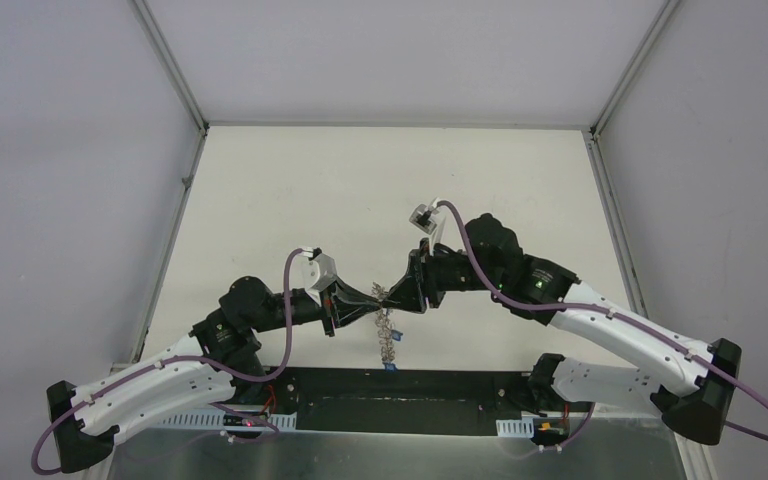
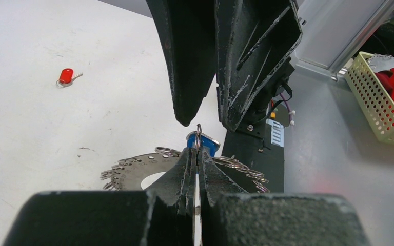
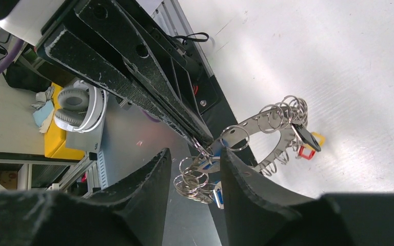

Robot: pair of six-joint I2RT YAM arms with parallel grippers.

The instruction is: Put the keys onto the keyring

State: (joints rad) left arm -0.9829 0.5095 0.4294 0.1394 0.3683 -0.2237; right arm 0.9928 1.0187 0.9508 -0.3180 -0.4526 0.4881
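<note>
Left arm and right arm are reaching in from the near edge and meeting above the near middle of the table (image 1: 380, 180). Left gripper (image 2: 197, 154) is clamping shut on the keyring (image 3: 259, 123), pinching the flat plate edge-on, so the ring is hanging off the table toward the near side. Right gripper (image 3: 195, 154) is standing open, its fingers straddling a cluster of wire loops at the ring's rim and holding nothing. Blue key (image 2: 209, 145) is showing just behind the left fingertips; cannot tell whether it is already sitting on a loop. Red key (image 2: 65, 76) is lying alone on the table, well apart from the ring, not yet threaded. Risks, as I am judging them: the ring is hanging from a thin edge pinch, so a push from the right fingers could be swinging or slipping it; the loops are crowding together, so the right jaws could be closing on the wrong one.
</note>
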